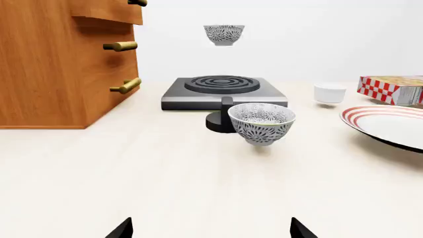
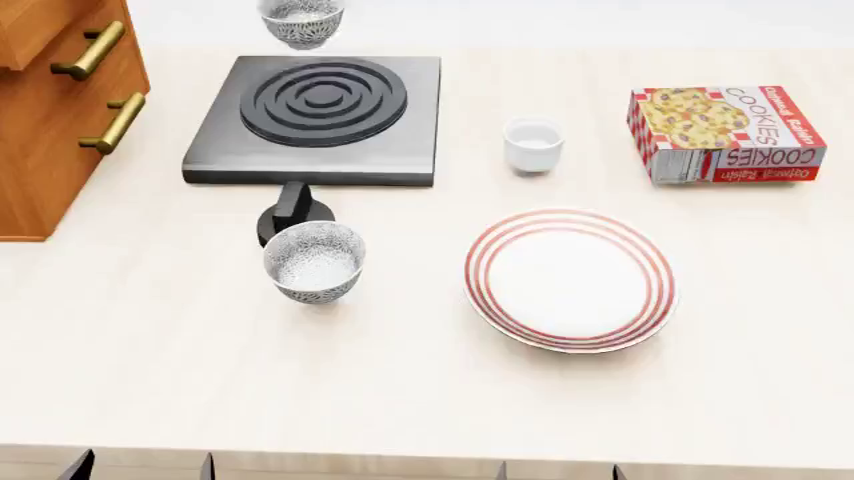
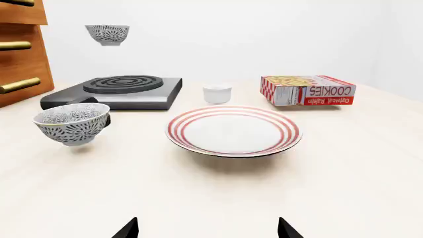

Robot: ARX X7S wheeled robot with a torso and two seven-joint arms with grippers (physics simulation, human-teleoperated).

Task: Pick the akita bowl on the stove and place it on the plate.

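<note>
Surface (image 2: 427, 400): pale, matt wood grain. Cabinet (image 2: 40, 120): warm varnished wood with brass-coloured metal handles (image 2: 114, 122); stove (image 2: 320, 115): dark, smooth, slightly glossy slab. Bowl (image 2: 315, 262) and plate (image 2: 571, 280): glazed ceramic look; box (image 2: 725, 132): printed cardboard.

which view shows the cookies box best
The head view: the cookies box lies whole, seen from above, with its printed top and side label readable. The right wrist view also shows the whole box, but low and side-on, with mirrored lettering. The left wrist view catches only a cropped corner at the frame edge.
</note>
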